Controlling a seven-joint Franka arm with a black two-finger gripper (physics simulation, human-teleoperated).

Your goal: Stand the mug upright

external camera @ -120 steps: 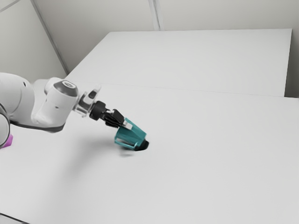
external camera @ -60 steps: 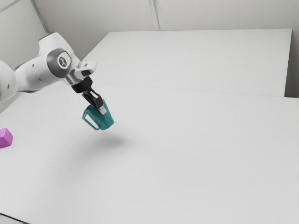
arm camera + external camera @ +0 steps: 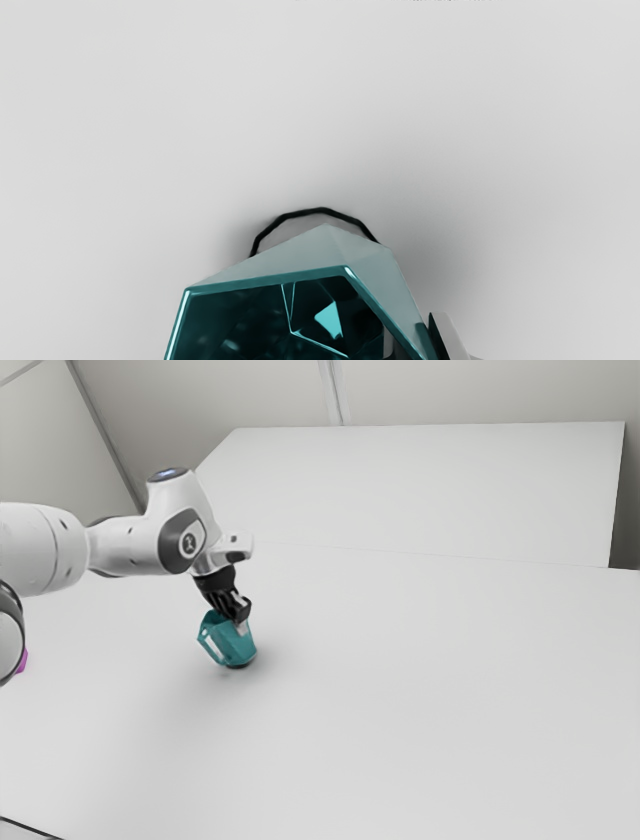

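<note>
One wall of the leaning mug (image 3: 230, 642), at the exterior view's left, is pinched by our claw (image 3: 241, 624), nearly closed; we judge this mug stiff, maybe slippery, best held near its rim (image 3: 270, 278).

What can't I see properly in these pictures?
- Purple thing's whole shape: exterior view, partly behind the arm.
- Rest of the mug: wrist view, cut off by the picture's edge.
- Whether the mug's base touches the table: exterior view, too small to tell.
</note>
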